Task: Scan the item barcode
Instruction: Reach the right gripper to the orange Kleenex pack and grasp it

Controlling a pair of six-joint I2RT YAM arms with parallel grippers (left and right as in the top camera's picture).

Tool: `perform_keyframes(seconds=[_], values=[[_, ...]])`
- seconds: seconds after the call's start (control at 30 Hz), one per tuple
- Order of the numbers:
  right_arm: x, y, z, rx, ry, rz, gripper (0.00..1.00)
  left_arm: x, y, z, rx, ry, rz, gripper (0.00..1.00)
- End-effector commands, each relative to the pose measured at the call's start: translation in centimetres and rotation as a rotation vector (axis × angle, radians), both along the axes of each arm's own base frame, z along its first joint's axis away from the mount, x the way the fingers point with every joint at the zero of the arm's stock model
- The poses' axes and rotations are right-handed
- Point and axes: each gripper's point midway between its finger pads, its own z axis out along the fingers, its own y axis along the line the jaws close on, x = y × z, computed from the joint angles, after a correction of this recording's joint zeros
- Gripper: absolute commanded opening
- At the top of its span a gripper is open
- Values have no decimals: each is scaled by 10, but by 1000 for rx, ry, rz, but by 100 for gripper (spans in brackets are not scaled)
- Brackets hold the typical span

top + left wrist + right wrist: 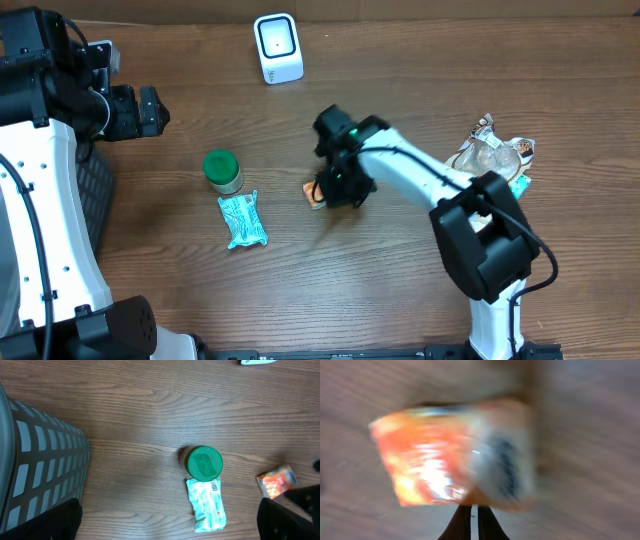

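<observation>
While the orange packet [455, 455] lies on the table right at the tips of the right gripper [471, 512], the two fingers are pressed tight together, and it is too blurry to tell if they nip its edge. I think the step is picking it up, so next the hand needs a sure hold, then must carry it to the white scanner [278, 47] far ahead, barcode facing it. The left gripper [155, 110] hangs well off to the side, fingers spread wide, holding nothing.

Jar [223, 171] well left of packet [243, 221] — scanner [278, 48] beyond
</observation>
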Motion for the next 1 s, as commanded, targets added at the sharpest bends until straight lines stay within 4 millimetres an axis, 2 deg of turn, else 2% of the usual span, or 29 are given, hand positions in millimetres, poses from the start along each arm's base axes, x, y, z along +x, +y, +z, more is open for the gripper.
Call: perform_keyframes(seconds=[0.0, 0.23, 0.33, 0.5, 0.6, 0.67, 0.73, 0.8, 0.97], values=[[25, 1, 7, 42, -71, 8, 4, 2, -1, -1, 11, 1, -21, 100], [60, 32, 11, 192, -202, -92, 4, 2, -1, -1, 12, 1, -21, 100], [72, 28, 11, 156, -266, -105, 4, 2, -1, -1, 11, 1, -21, 99], [80, 28, 21, 181, -278, -110, 4, 2, -1, -1, 11, 1, -21, 100], [76, 35, 41, 260, -224, -104, 8, 2, -1, -1, 11, 1, -21, 99], [71, 36, 59, 312, -176, -106, 22, 2, -1, -1, 11, 1, -21, 99], [65, 33, 68, 329, -128, -124, 41, 2, -1, -1, 11, 1, -21, 100], [57, 29, 67, 325, -63, -184, 49, 2, -1, -1, 12, 1, -21, 100], [37, 25, 41, 276, 39, -279, 49, 2, -1, -1, 11, 1, -21, 99]])
